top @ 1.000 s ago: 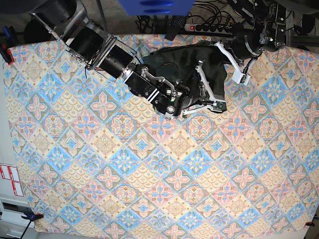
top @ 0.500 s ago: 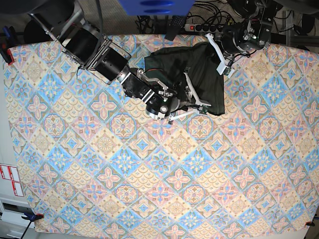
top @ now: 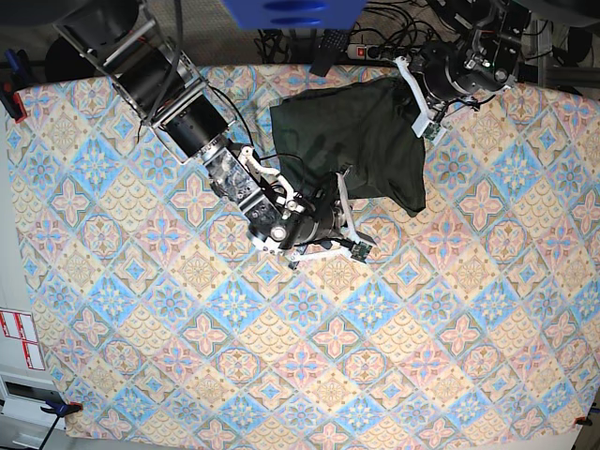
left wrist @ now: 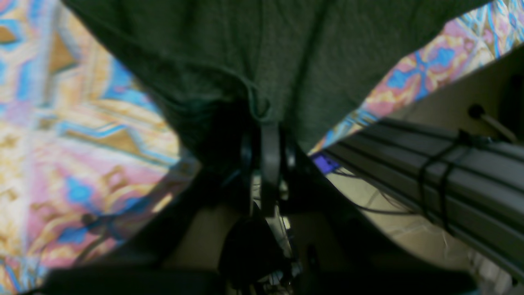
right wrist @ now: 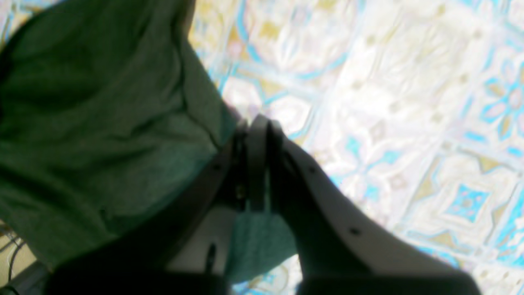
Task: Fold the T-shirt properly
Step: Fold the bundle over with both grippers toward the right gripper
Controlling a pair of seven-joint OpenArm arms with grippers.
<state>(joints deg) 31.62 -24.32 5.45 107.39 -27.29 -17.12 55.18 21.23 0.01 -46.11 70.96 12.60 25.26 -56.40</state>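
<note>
The T-shirt (top: 352, 141) is a dark olive-green heap at the back of the patterned tablecloth (top: 309, 356). My right gripper (top: 339, 192) sits at the shirt's near-left edge. In the right wrist view that gripper (right wrist: 256, 135) is shut, with the T-shirt (right wrist: 102, 135) hem pinched between its fingers. My left gripper (top: 410, 86) is at the shirt's far-right corner, by the table's back edge. The left wrist view shows this gripper (left wrist: 268, 135) shut on a fold of the T-shirt (left wrist: 254, 53), which hangs taut from it.
A power strip (top: 398, 52) and cables lie behind the table's back edge. A grey metal rail (left wrist: 430, 176) runs close beside my left gripper. A blue object (top: 291, 11) hangs at the top. A red clamp (top: 9, 98) grips the left edge.
My right gripper has moved left and toward the front, pulling the shirt's near edge with it. My left gripper has shifted back toward the table's far edge, and the shirt lies more spread out.
</note>
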